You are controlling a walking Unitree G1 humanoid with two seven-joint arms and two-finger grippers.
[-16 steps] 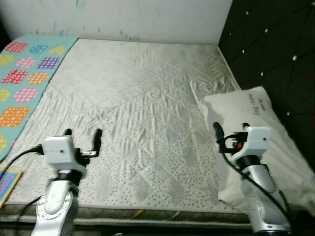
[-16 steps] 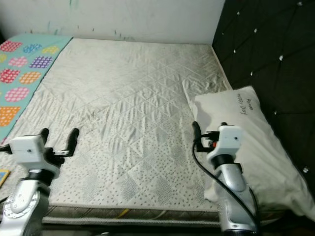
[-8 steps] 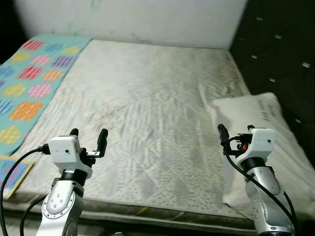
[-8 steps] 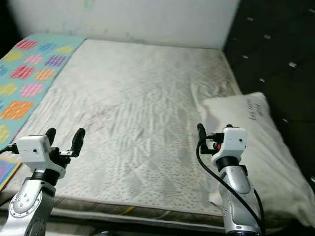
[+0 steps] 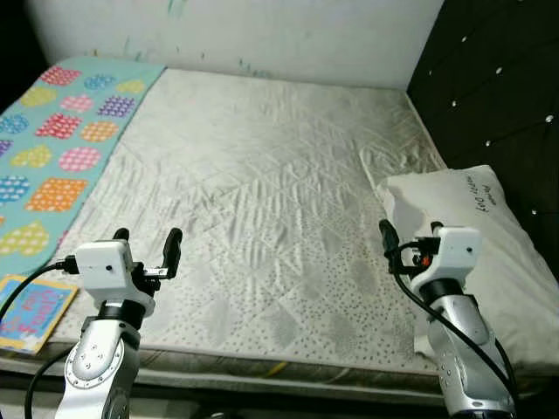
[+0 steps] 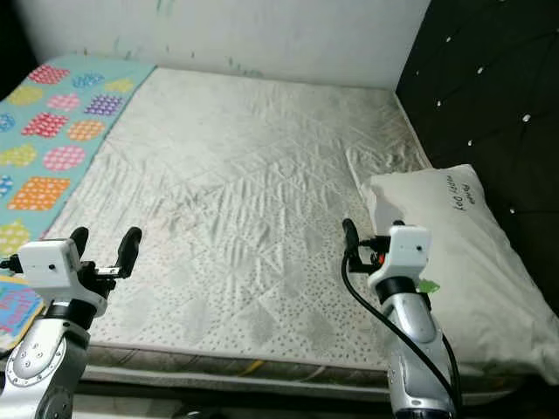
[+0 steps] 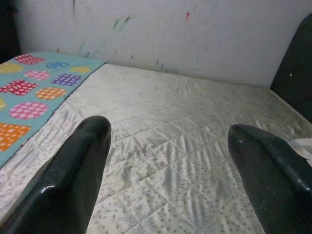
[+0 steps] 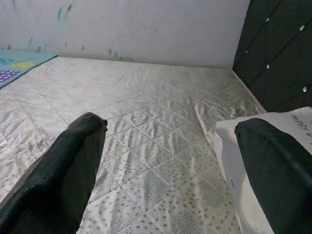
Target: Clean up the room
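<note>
A bare quilted white mattress lies before me. A white pillow with handwriting on it rests at the mattress's right edge, against the black headboard. A turquoise blanket with colourful patches covers the left strip. My left gripper hovers open over the near left part of the mattress, nothing between its fingers. My right gripper hovers open at the near right, just beside the pillow's near corner. Both wrist views look along the mattress toward the wall.
A black tufted headboard stands along the right side. A white wall with paint marks closes the far end. A colourful book lies at the near left corner, by the blanket's edge.
The whole picture has shifted, so the camera has moved; the book at the near left shows more fully now. Both grippers keep the same open pose.
</note>
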